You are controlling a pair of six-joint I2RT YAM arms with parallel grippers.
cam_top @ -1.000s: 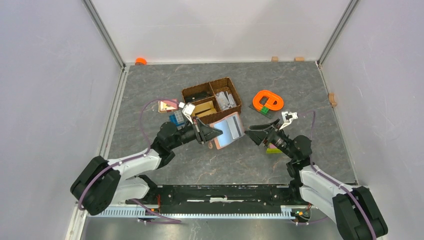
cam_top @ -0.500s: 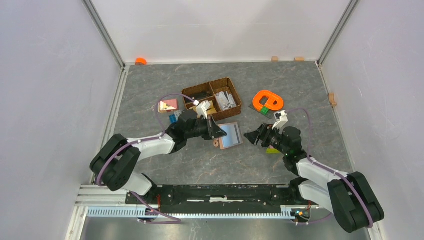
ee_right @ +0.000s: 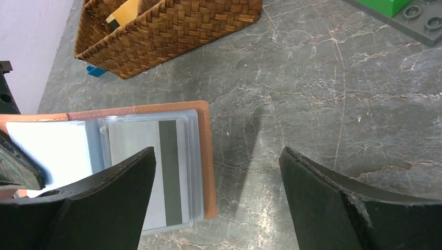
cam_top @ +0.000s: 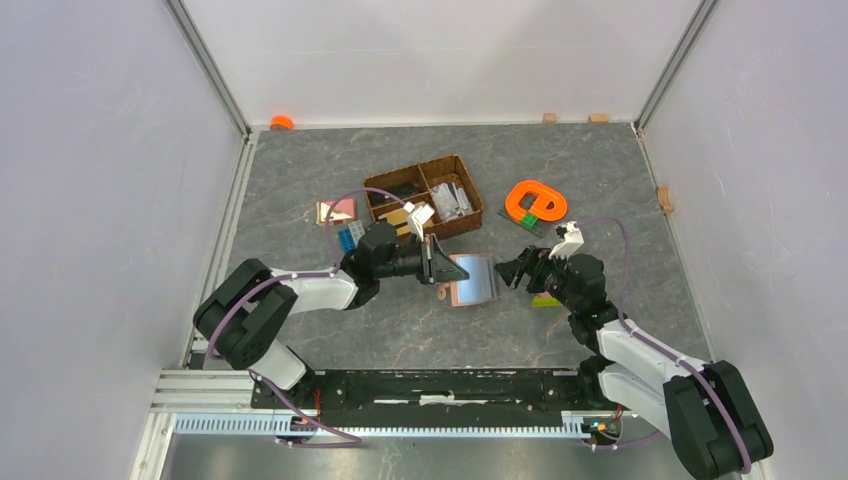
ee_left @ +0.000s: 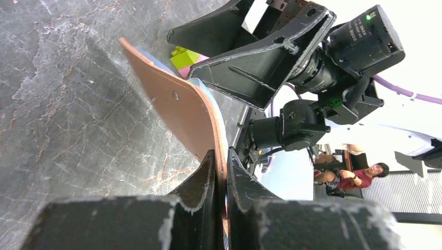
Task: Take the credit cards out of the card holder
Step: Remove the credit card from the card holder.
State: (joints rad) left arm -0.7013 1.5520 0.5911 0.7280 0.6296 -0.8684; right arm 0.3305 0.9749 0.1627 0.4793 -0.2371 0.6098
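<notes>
The card holder lies open and low over the table's middle, its reddish-brown cover facing the left wrist camera. My left gripper is shut on its left edge, the leather pinched between both fingers. In the right wrist view the clear sleeves hold a grey credit card with a dark stripe and a white card. My right gripper stands wide open just right of the holder's edge, holding nothing.
A woven divided basket with loose items stands behind the holder. An orange ring-shaped piece on a grey plate is at the back right. A blue block and a pink-and-tan piece lie left. Yellow-green bricks sit under the right arm.
My left gripper has carried the card holder rightward and lower, towards the right gripper. The right gripper's jaws have spread wider and now sit close to the holder's right edge.
</notes>
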